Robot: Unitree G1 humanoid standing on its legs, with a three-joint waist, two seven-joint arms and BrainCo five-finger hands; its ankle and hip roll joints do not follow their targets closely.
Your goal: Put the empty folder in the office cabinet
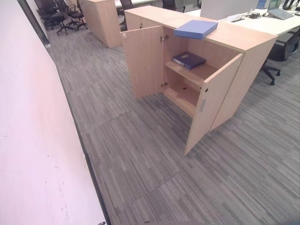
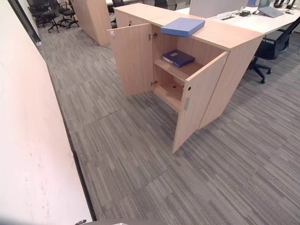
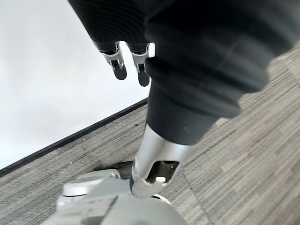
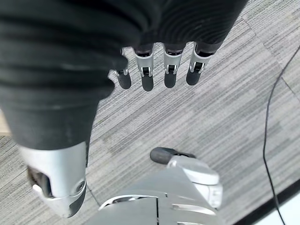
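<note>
**Folder on cabinet top, both hands empty**

Near: left hand (image 3: 131, 61) and right hand (image 4: 159, 70) hang over grey carpet (image 1: 154, 164), fingers straight and relaxed, holding nothing. White wall (image 1: 28, 140) on the left.

Farther: office cabinet (image 1: 243, 44), both doors open. Dark blue binder (image 1: 188, 59) lies on its upper shelf. Light blue folder (image 1: 196, 28) lies flat on the cabinet top.

Far: desks, office chairs (image 1: 63, 16).

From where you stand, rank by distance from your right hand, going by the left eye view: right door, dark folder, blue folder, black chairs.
The right hand hangs at the robot's side.
1. Right door, swung out toward the robot.
2. Dark folder on the shelf and blue folder on top of the cabinet: too close to call.
3. Black chairs, far back left.
</note>
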